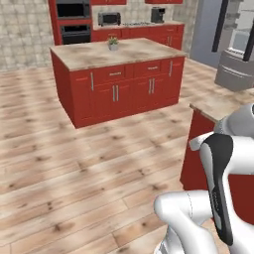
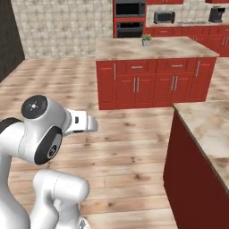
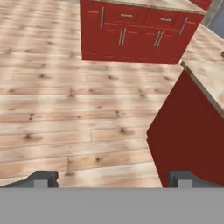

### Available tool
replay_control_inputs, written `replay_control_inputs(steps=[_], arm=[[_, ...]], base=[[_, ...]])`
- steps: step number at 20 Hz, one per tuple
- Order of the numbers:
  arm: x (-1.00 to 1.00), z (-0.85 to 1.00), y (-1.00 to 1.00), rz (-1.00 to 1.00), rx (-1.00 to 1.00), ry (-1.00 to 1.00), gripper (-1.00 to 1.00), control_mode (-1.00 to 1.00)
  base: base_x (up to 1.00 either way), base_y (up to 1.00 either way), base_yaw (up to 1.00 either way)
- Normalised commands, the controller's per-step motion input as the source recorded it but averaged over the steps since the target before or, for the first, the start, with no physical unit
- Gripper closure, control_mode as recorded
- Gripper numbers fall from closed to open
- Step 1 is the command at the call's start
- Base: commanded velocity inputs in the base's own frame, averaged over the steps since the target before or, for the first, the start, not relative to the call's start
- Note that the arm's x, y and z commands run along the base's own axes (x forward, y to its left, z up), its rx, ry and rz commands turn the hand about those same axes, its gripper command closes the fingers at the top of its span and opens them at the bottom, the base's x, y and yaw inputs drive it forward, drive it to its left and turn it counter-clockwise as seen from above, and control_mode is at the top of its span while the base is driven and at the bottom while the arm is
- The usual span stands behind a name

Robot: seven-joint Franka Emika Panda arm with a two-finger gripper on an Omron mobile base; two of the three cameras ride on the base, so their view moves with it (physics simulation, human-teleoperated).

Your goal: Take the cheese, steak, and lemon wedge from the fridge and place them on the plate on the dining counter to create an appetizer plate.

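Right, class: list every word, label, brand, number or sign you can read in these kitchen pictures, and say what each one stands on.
None can be read.
Wall oven: dark panels, no legible text.
Toaster oven: front too small and blurred to read.
Coffee machine: no marks to make out.
Island cabinets: plain red fronts, silver handles, no labels.
Fridge: no lettering visible.

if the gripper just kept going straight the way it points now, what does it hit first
Most likely the wooden floor. The open gripper looks down and forward at bare planks, with the red side of the counter close to one side. Depth is hard to judge, so it might clip that corner.
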Motion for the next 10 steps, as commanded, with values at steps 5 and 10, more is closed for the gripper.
replay_control_inputs(steps=[5,10], arm=[[0.00,0.00,0.00,0.00,0.00,0.00,-1.00,1.00],[0.00,0.00,0.00,0.00,0.00,0.00,-1.00,1.00]], base=[[1.00,0.58,-0.26],[1.00,0.27,-0.37]])
